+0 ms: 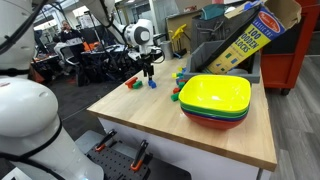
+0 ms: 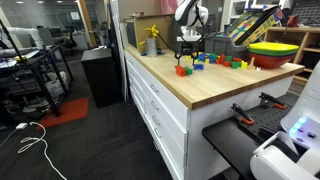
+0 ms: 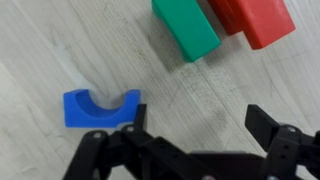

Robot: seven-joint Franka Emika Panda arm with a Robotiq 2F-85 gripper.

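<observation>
Pincer (image 3: 195,122) is spread wide with nothing in it, hanging over the table (image 1: 150,115) at the far end from the stacked bowls (image 1: 215,100). The blue arch block (image 3: 100,108) lies off to one side of the jaws, not between them, so I reckon coming straight down would clip and shove it. The box (image 1: 245,40) behind the bowls reads "100 ... BLOCKS", I think. It's big.

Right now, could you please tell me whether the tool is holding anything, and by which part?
Nothing is held. The tool is open above the table, with only bare wood between its fingers; the blue arch block lies beside one finger, ungripped.
</observation>
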